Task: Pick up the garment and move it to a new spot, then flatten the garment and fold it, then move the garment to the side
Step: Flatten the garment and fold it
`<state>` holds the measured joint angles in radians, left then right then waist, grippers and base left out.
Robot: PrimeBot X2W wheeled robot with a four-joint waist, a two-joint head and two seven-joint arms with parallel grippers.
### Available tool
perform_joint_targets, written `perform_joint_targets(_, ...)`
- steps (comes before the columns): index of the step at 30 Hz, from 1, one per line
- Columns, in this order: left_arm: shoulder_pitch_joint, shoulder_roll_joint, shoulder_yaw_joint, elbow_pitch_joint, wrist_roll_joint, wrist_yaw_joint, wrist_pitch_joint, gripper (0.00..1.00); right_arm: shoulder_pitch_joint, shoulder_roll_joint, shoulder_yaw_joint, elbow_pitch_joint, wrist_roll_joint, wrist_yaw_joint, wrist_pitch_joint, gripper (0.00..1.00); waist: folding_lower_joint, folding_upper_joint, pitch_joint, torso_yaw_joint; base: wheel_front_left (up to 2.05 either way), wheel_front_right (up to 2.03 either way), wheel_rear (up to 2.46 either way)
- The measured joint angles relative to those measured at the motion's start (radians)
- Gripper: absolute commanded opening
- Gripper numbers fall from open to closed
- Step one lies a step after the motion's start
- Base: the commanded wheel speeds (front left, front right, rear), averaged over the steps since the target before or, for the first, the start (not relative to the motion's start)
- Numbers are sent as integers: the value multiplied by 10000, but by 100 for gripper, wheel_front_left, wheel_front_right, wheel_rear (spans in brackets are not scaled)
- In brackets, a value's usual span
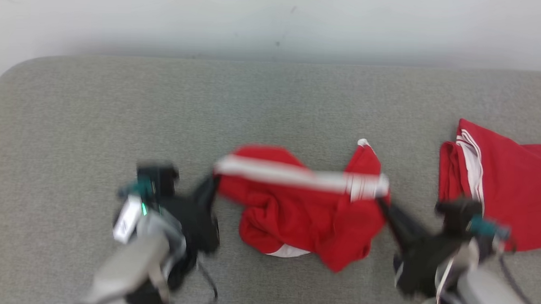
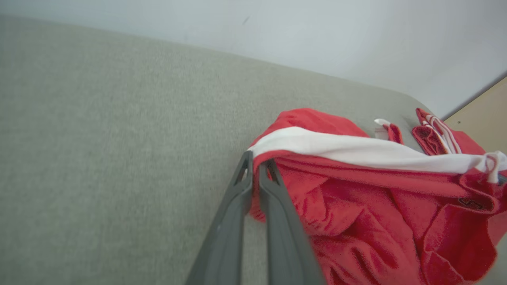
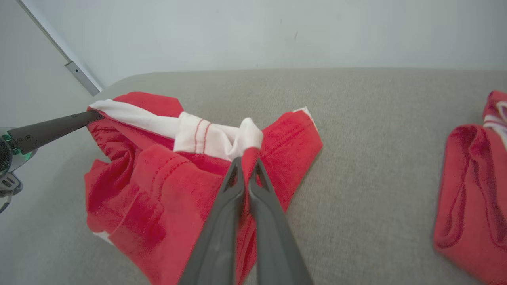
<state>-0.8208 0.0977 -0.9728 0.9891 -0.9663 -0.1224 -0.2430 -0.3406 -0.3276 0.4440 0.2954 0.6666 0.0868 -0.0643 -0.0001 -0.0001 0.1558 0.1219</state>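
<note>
So the left gripper (image 2: pixel 258 160) has its jaws pinched nearly shut on one end of the white band of the crumpled red cloth garment (image 1: pixel 295 211). From those jaws the band runs taut straight across to the right gripper (image 3: pixel 246 160). Its jaws are clamped tight on the other end, and the rest of the red cloth sags in a bunch below and between the two.

Looks to me like the lift-and-move step, flattening not started. I'd say the next move needs both arms travelling together with the band stretched so it doesn't slip out.

Beyond the right jaws, well apart, lies a second red folded cloth with white stripes (image 1: pixel 507 187), cut off at the frame edge.

Head view is pretty blurry, so I can't tell if the hanging bunch touches the flat grey fabric surface (image 1: pixel 119 101). The legs are lost in the folds.
</note>
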Motion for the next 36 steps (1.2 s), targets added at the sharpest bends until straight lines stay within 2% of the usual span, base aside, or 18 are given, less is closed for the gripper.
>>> perform_joint_targets(4, 1426, -84, -84, -23, -81, -2, -4, 0, 883, -63, 491, 481, 15, 77, 221, 0, 0, 1, -114, 183, 0, 0, 0)
perform_joint_targets(5, 1590, -59, -81, -17, -82, -2, -15, 0, 839, -31, 529, 569, 15, 104, 291, 67, -1, 0, -130, 156, 0, 0, 0)
perform_joint_targets(6, 1603, -63, -44, -36, -82, -2, -44, 0, 832, -36, 510, 593, 15, 102, 291, 100, 0, 0, -128, 125, 0, 0, 0)
perform_joint_targets(15, 1604, -36, 104, -186, -40, 59, -58, 0, 872, -174, 420, 291, 109, 163, 138, 100, 0, 1, -374, -66, 0, 0, 0)
perform_joint_targets(22, 1635, -94, 215, -525, 61, 165, -73, 0, 825, 79, 500, -389, 245, 194, -61, 100, 0, 0, -641, -269, 0, 0, 0)
perform_joint_targets(29, 1700, -259, 182, -905, 245, 249, -73, 0, 262, 88, 807, 211, -23, 169, 491, 100, 0, 1, -745, -93, 0, 0, 0)
perform_joint_targets(36, 1802, -316, 196, -1225, 449, 347, -73, 0, -297, 29, 1072, 926, -397, -31, 1049, 100, 0, 2, -688, 176, 0, 0, 0)
